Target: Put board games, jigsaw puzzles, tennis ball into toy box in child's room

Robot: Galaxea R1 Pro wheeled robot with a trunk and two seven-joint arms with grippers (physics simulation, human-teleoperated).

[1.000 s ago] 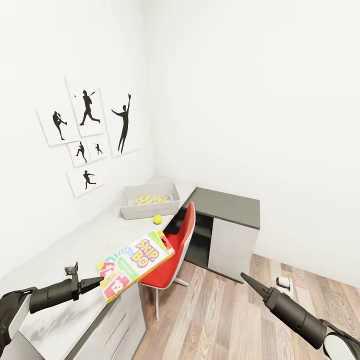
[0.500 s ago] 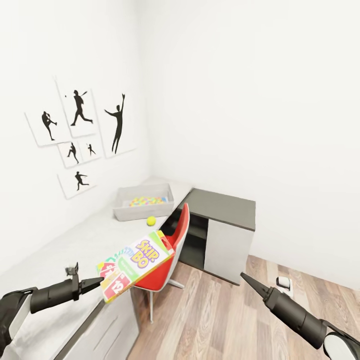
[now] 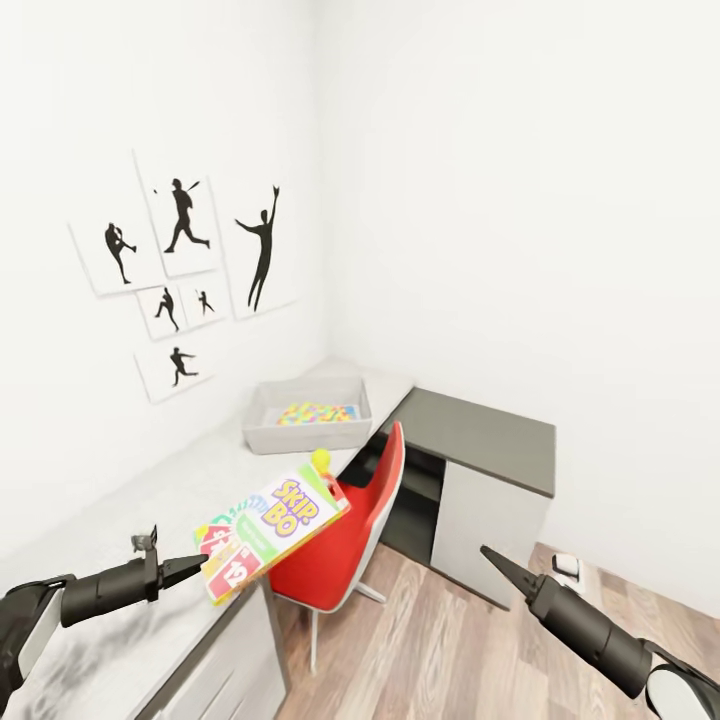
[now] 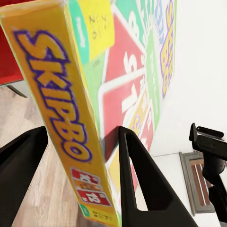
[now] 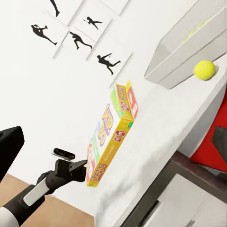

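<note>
While the left gripper (image 3: 200,568) keeps its two fingers clamped on one end of the board game (image 3: 272,528), a flat Skip-Bo box held out tilted above the near edge of the table (image 3: 150,500), the whole head view has swung a little between pictures, so the robot is turning, not the furniture. The toy box (image 3: 300,432) sits further along the table with bright puzzle pieces inside, the tennis ball (image 5: 204,69) just beside it. The right gripper (image 3: 490,556) hangs empty over the floor, fingers wide apart
</note>
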